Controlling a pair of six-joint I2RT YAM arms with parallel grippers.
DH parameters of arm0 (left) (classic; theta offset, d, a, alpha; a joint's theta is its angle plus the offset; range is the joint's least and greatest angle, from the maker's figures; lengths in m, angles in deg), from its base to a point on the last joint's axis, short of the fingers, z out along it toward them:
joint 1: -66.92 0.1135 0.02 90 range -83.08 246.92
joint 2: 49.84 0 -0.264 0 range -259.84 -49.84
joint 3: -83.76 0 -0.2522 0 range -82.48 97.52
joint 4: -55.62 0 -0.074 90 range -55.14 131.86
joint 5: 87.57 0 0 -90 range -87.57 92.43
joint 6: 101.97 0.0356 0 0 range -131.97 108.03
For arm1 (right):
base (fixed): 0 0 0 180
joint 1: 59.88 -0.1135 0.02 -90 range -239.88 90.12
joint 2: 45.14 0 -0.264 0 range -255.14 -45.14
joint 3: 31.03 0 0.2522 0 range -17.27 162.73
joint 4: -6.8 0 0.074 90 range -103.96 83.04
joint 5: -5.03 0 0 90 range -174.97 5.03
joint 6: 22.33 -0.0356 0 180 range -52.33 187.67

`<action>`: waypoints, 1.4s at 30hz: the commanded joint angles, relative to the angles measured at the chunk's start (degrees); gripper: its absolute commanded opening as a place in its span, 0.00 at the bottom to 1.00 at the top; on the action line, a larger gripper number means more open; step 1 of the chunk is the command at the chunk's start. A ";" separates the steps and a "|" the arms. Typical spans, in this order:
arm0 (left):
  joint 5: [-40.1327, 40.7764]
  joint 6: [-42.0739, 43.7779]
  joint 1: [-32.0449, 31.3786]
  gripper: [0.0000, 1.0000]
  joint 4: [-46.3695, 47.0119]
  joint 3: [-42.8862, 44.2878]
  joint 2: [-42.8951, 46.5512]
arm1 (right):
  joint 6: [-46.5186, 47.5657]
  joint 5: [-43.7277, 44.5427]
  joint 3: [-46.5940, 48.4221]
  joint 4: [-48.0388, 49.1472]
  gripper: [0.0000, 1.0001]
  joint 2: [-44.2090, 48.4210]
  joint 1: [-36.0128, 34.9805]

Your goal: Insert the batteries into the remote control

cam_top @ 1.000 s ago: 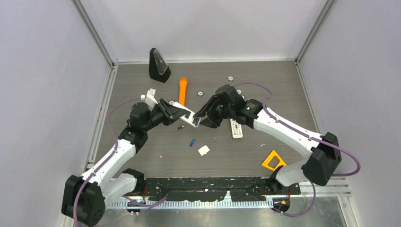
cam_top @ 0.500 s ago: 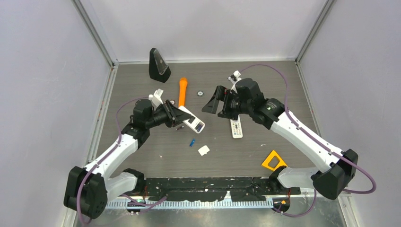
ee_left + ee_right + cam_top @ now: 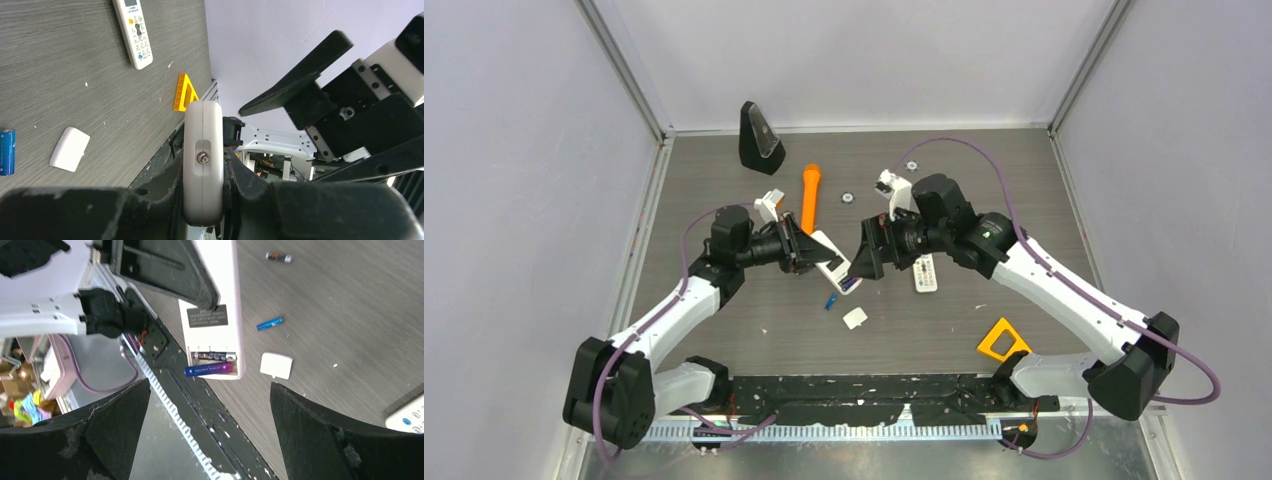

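My left gripper is shut on a white remote control, gripped edge-on between its fingers. The remote's open back faces the right wrist view. In its compartment lie a dark battery and a blue-purple battery. My right gripper stands wide open just off that end of the remote, with nothing between its fingers. A blue battery and the white battery cover lie on the table below. Another dark battery lies farther off.
A second white remote lies right of the grippers. An orange flashlight, a black wedge-shaped object and a small round disc sit toward the back. A yellow triangle lies front right, near the black-taped front edge.
My right gripper opened wide, drew back from the remote, then swung in again at its battery end. The left gripper shifted the remote slightly right and toward the front.
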 commanded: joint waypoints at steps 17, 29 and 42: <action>-1.80 0.16 0.19 0.00 3.98 2.19 -0.11 | 5.19 12.81 5.34 -6.52 0.95 -7.16 -7.31; -1.41 0.27 0.19 0.00 3.78 1.96 -0.36 | 4.02 9.49 5.64 -3.73 0.95 -6.57 -7.31; -1.46 0.54 0.19 0.00 3.12 1.91 -0.22 | 3.77 9.09 5.65 -3.22 0.95 -6.85 -7.28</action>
